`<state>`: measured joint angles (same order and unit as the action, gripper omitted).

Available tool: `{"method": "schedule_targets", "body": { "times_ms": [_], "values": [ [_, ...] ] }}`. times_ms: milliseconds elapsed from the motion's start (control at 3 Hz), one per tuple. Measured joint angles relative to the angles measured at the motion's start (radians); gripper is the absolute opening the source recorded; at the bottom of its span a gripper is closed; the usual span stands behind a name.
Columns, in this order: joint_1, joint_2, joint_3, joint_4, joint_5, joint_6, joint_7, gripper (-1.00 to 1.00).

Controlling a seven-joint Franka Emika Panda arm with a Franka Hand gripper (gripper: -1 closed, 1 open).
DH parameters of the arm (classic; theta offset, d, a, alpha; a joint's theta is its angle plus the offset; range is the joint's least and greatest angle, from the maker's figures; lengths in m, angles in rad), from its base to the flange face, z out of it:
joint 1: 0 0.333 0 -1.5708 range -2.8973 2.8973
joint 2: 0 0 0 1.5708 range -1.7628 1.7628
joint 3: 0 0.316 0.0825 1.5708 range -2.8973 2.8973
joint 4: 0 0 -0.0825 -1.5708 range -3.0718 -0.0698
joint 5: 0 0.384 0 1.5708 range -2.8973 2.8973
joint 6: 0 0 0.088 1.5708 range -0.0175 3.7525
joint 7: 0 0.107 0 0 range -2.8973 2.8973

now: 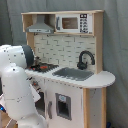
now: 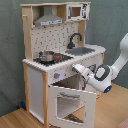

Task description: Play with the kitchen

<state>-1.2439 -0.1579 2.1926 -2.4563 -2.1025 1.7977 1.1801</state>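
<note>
Standing against a grey curtain [image 2: 10, 50], on a wood floor [image 2: 15, 120]: the kitchen [image 2: 55, 60], white and light wood. On its left, a small pot [image 2: 46, 56] on the stovetop [image 2: 52, 59]. Lower down, the oven door [image 2: 70, 102] hanging open. Farther right, the gripper [image 2: 76, 67], up close to the knobs [image 2: 62, 75]; cannot tell if spread or pinching. Behind, sink [image 2: 81, 50] and black faucet [image 2: 75, 39].

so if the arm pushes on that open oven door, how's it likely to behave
The oven door hangs open, seemingly hinged at one edge, so a push would probably swing it rather than slide it. It looks like a thin, stiff panel with a window, likely light. The kitchen is tall and narrow, so a hard shove might rock it.
</note>
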Motion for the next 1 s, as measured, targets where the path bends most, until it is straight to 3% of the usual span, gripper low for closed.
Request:
{"method": "schedule_targets", "body": {
  "times_ms": [333, 667, 1000],
  "values": [
    [-0.002, -0.005, -0.001, -0.001, 0.022, -0.004, 0.000, 1.00],
    [-0.002, -0.005, -0.002, -0.002, 0.023, -0.003, 0.000, -1.00],
    [-0.004, -0.002, 0.003, 0.011, 0.024, 0.001, -0.111, -1.00]
  ]
}}
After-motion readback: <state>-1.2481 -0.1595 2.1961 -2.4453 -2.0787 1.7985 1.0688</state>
